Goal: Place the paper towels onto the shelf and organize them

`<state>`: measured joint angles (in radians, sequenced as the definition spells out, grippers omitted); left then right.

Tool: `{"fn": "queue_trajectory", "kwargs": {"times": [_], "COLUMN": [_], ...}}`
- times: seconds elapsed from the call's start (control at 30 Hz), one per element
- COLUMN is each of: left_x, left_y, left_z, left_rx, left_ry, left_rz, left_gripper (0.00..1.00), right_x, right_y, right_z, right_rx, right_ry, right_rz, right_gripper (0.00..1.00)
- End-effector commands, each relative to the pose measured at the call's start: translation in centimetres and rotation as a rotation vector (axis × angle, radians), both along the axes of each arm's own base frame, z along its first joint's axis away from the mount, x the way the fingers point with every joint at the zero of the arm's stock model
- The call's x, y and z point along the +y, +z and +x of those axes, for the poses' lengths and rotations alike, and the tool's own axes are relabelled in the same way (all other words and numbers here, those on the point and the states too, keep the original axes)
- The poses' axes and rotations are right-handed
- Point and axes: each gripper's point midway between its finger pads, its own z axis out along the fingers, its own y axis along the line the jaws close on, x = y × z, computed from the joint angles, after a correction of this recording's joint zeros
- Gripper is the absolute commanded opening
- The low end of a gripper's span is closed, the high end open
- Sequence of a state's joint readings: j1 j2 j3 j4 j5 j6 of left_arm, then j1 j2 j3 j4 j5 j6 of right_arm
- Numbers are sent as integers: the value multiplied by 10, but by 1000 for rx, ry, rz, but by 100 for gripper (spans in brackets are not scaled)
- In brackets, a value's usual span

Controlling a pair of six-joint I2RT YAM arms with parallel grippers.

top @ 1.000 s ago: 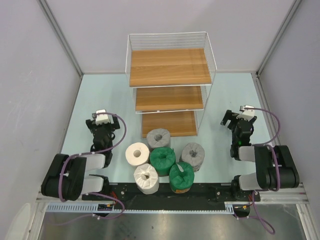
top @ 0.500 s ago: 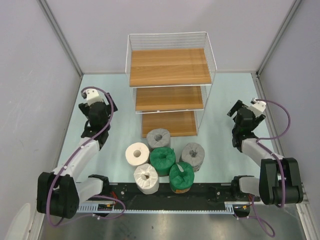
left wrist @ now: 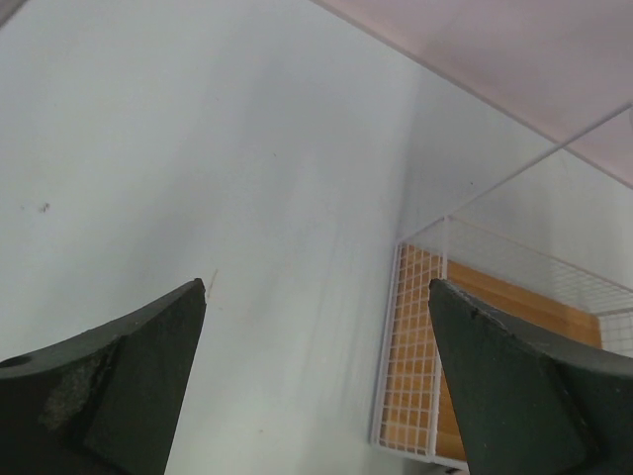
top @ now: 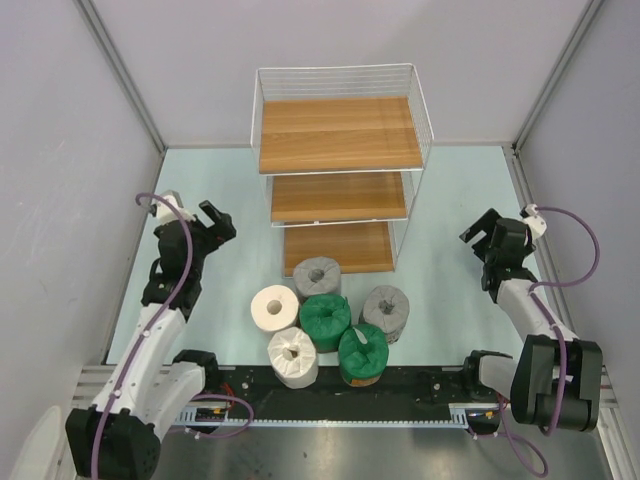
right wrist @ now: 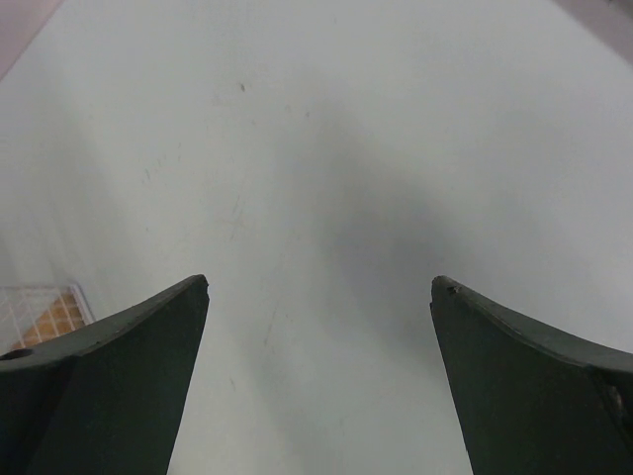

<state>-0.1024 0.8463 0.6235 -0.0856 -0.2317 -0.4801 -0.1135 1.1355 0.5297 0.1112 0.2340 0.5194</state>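
The paper towels (top: pixel 325 318), six rolls, stand on end in a cluster on the table (top: pixel 210 190), just in front of the shelf (top: pixel 340 135). The left gripper (top: pixel 212 222) and right gripper (top: pixel 478 232) hover well apart on either side. In the left wrist view the jaws are spread and empty over the table, with a shelf corner at lower right. In the right wrist view the jaws are likewise spread and empty.

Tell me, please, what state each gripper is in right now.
Left gripper: open, holding nothing.
Right gripper: open, holding nothing.
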Motion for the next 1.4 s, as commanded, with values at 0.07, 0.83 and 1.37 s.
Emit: {"fn": "queue_trajectory", "kwargs": {"times": [0.07,0.83,1.37], "left_x": [-6,-37,-40], "left_y": [0,-2,-14], "left_z": [-18,-52,-66], "left_rx": [35,72,85], "left_ry": [10,-143,-156], "left_rz": [-115,-15,-20], "left_gripper": [100,100,100], "right_x": [17,152,230], "right_y": [2,55,34], "right_z": [-2,-121,-174], "right_rx": [18,114,250], "right_ry": [64,417,749], "right_rz": [174,28,9], "right_gripper": [100,99,93]}}
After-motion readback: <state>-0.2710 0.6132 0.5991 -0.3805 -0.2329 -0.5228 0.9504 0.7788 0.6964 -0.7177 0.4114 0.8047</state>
